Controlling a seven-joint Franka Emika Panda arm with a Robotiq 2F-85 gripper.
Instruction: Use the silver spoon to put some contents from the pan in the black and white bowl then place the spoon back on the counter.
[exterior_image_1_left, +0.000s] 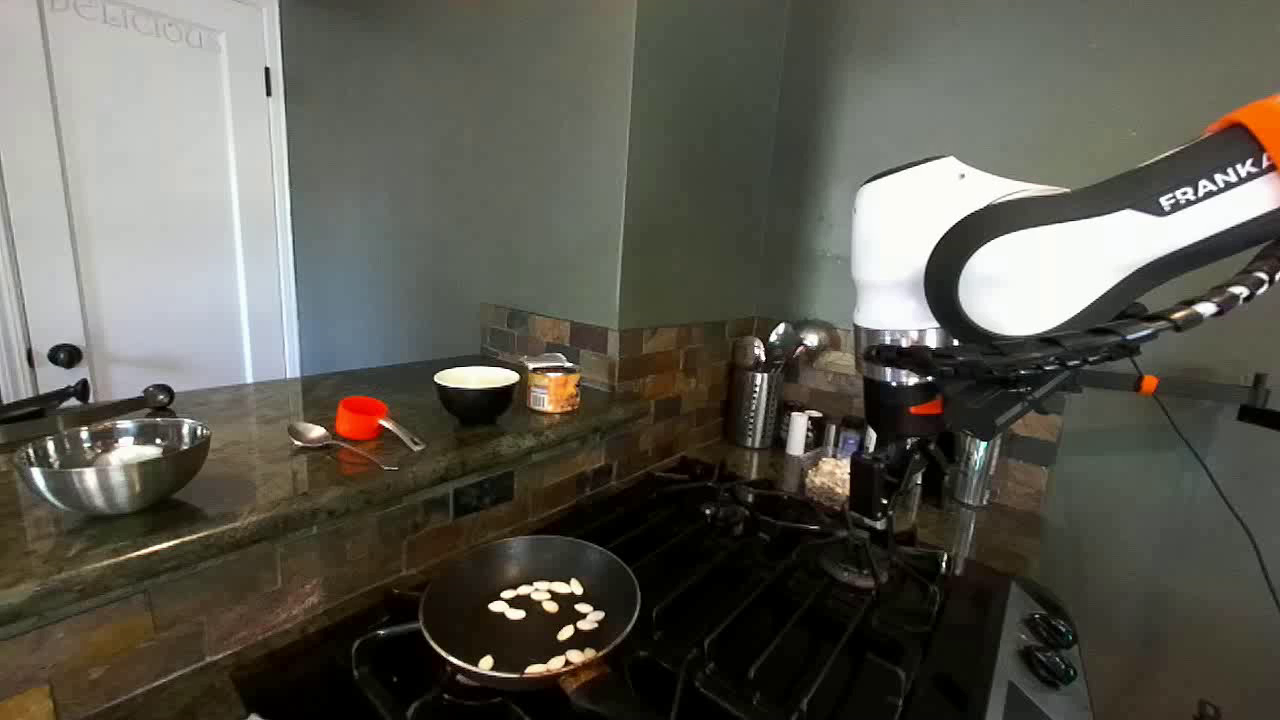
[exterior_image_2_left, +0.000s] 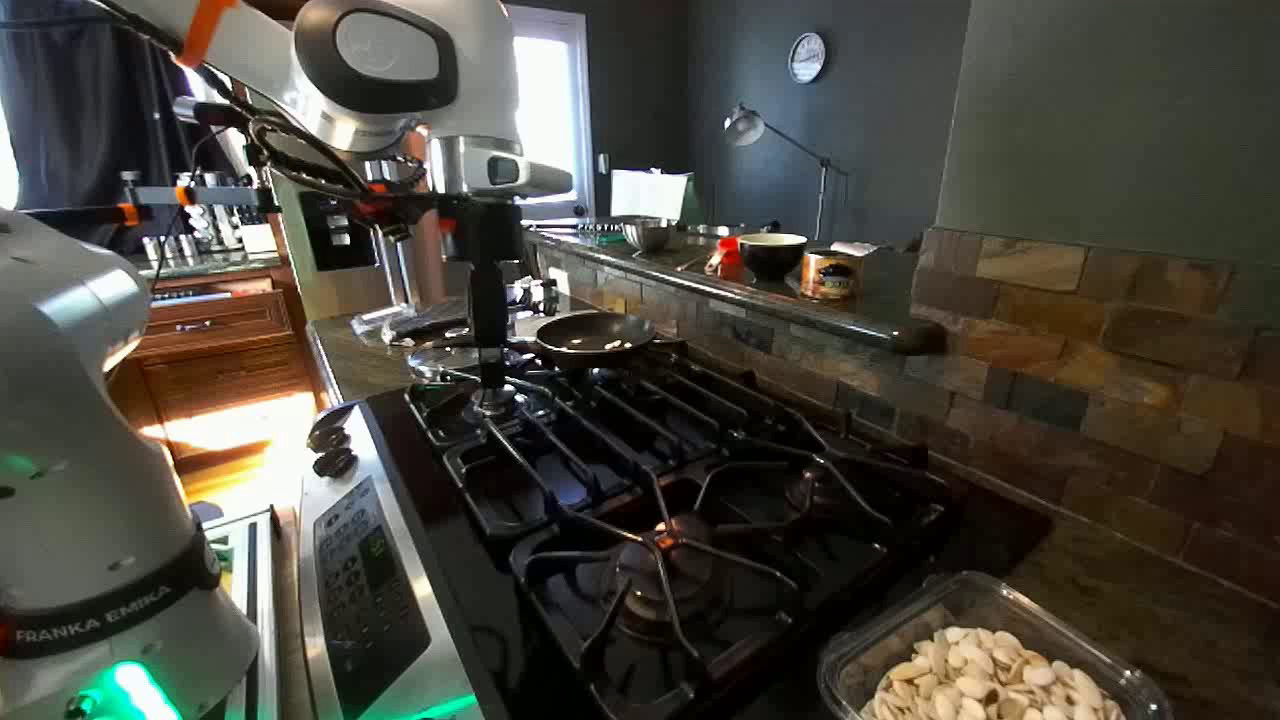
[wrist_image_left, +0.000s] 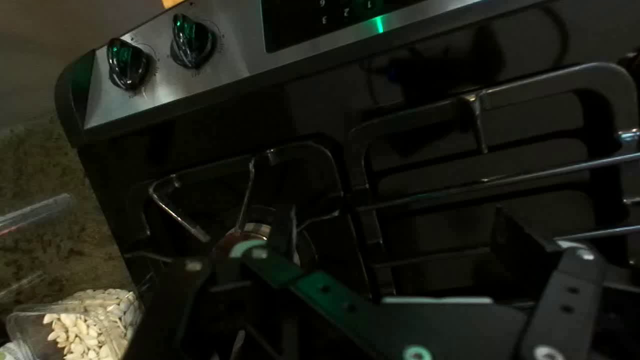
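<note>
Spoon (exterior_image_1_left: 311, 435), just one, gets clearly shown near the counter edge (exterior_image_1_left: 330, 500) only in an exterior view, one black bowl (exterior_image_1_left: 476, 402) in both exterior views, gripper (wrist_image_left: 396, 216) spread wide.

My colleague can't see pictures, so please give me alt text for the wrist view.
The robot's open, empty fingers hang over a black stove. Two knobs show at upper left and a clear container of pale seeds at lower left.
</note>
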